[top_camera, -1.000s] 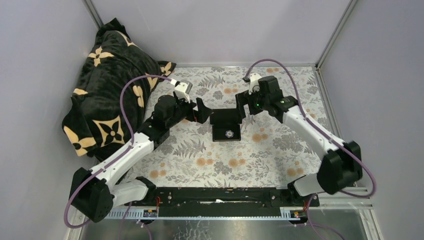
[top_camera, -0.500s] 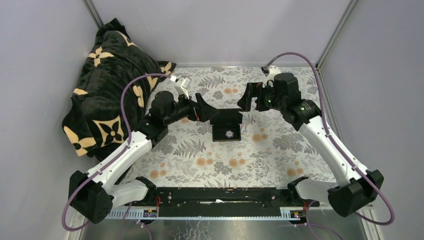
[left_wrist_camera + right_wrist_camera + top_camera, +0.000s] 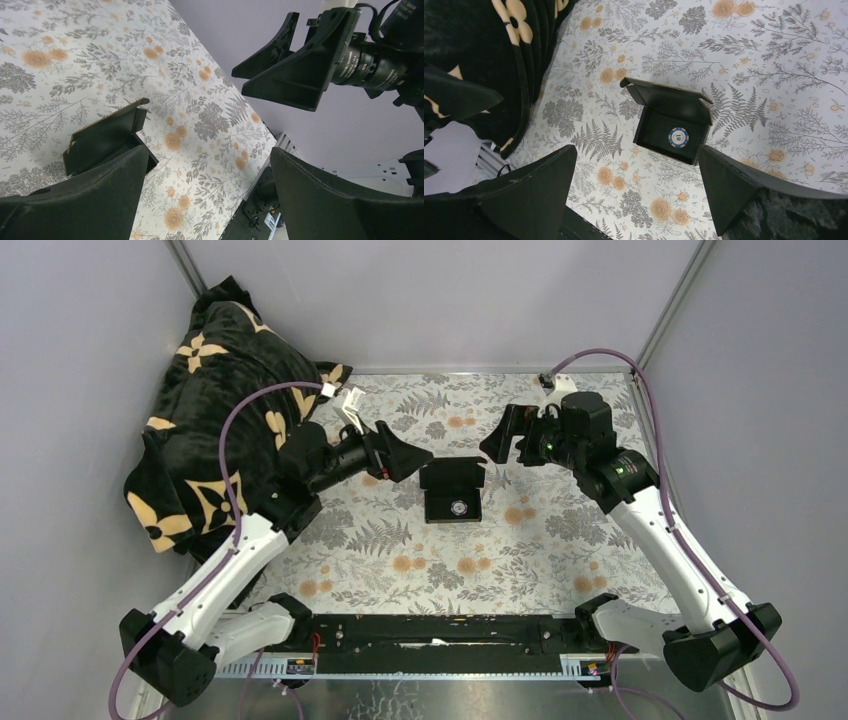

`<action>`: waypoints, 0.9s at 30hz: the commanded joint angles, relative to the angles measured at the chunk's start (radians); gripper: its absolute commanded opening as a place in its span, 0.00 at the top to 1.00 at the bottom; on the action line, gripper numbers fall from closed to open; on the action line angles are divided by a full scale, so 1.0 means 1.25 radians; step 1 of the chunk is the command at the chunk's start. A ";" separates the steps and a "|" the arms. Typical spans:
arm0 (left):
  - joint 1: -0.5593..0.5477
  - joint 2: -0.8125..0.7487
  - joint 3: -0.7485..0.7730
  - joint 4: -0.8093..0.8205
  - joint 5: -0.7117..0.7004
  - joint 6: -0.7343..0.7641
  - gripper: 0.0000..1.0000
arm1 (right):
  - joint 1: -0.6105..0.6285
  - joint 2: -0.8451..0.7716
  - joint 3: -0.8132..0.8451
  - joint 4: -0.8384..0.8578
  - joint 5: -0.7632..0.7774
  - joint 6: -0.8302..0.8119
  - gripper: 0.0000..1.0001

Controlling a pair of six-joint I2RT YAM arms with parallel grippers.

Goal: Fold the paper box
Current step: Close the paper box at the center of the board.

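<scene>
Two arms reached over a table spread with a pale cloth (image 3: pixel 520 560) printed with grey ferns and orange blossoms. Plain lavender walls (image 3: pixel 430 300) closed in the space on three sides, with bare metal frame posts (image 3: pixel 668 310) at the far corners. A black plush blanket (image 3: pixel 205 430) with cream flower motifs lay heaped against the far-left corner, partly on the cloth.

We saw the left gripper (image 3: pixel 405 453) spread to its full width, holding nothing, and its wrist camera showed cloth, part of the box and the right gripper beyond the two black fingers. The right gripper (image 3: pixel 497 438) was just as wide apart and likewise empty. From the top camera both looked raised off the cloth, angled inward toward each other.

The paper box (image 3: pixel 452 490) sat on the cloth near the middle of the table, in the space between the two grippers and a little nearer the arm bases than either. It was an open tray of matte black card with its lid flap standing up along the far side. A round blue-and-white poker chip (image 3: pixel 678 136) lay inside the tray. Its centre was marked 10.

The left gripper's tip hung just beside the box's far-left corner, and the right gripper stood a bit farther off. Neither appeared to touch the card.
</scene>
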 commanded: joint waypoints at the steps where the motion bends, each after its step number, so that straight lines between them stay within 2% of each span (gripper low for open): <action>1: 0.003 -0.031 -0.011 0.015 -0.049 -0.003 0.01 | -0.003 -0.021 0.015 0.038 0.061 0.004 0.00; 4: 0.002 -0.013 -0.002 0.001 -0.065 0.011 0.01 | -0.003 -0.062 -0.016 0.060 0.139 -0.038 0.00; 6: 0.002 -0.004 -0.002 0.001 -0.069 0.011 0.01 | -0.003 -0.076 -0.050 0.093 0.138 -0.042 0.00; 11: 0.001 0.012 -0.030 0.029 -0.056 0.061 0.01 | -0.003 0.037 -0.039 0.043 0.099 -0.125 0.01; 15: 0.000 0.028 -0.060 0.031 -0.113 0.077 0.01 | -0.003 0.111 -0.059 0.030 0.121 -0.176 0.15; 21: -0.001 0.070 -0.165 0.152 -0.155 0.118 0.01 | -0.003 0.174 -0.107 0.108 0.151 -0.220 0.18; 23: -0.001 0.108 -0.164 0.164 -0.178 0.137 0.01 | -0.004 0.204 -0.104 0.129 0.141 -0.238 0.27; 25: -0.001 0.143 -0.157 0.171 -0.194 0.163 0.06 | -0.004 0.248 -0.079 0.124 0.123 -0.266 0.45; 27: 0.000 0.165 -0.150 0.177 -0.205 0.195 0.16 | -0.004 0.286 -0.051 0.113 0.100 -0.294 0.48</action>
